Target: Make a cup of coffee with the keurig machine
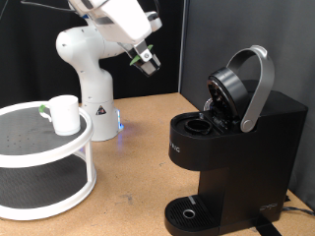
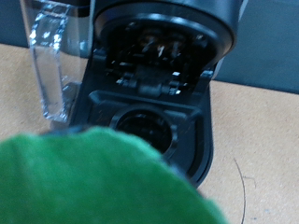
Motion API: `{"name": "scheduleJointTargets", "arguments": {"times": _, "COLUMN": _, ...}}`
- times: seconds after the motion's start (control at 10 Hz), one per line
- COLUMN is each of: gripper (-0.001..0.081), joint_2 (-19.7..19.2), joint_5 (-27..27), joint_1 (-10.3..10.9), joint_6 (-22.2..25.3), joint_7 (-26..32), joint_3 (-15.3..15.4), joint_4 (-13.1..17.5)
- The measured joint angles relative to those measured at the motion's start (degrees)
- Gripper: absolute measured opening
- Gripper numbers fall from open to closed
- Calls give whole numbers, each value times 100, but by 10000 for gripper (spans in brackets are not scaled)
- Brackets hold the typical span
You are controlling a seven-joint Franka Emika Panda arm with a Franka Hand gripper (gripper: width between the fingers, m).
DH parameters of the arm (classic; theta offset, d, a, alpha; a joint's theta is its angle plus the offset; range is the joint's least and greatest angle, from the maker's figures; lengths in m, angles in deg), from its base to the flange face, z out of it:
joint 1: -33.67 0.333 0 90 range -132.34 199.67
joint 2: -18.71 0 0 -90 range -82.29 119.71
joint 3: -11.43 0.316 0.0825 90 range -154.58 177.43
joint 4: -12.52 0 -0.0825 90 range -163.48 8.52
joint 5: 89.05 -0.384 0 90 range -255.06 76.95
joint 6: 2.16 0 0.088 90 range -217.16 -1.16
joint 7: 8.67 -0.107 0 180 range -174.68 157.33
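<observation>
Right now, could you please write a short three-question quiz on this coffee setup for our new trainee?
1. True or false: the keurig machine has its lid raised.
2. Where does the cup stand? A) on the drip tray B) on the white tiered stand C) on the wooden table
3. Fill in: the tool hangs in the air towards the exterior view's ____ of the machine.

Key: 1 true; 2 B; 3 left.
</observation>
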Motion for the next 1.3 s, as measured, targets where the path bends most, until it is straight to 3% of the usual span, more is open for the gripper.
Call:
{"name": "scheduleJointTargets", "arguments": {"times": 0.6, "gripper": 473, "joint_2": -80, "joint_5": -51, "joint_1": 88, "joint_6": -589, "joint_7": -156, "joint_3": 356, "joint_4": -165}}
{"name": "scheduleJointTargets", "arguments": {"times": 1.0, "gripper": 468, "joint_2": -140, "joint_5": -417, "joint_1": 129, "joint_6": -401, "joint_7": -46, "joint_3": 369, "joint_4": -115}}
{"name": "scheduleJointTargets", "arguments": {"times": 1.3, "gripper": 468, "joint_2": -480, "joint_5": -306, "joint_1": 184, "joint_6": -379, "joint_7": -174, "joint_3": 575, "joint_4": -58}}
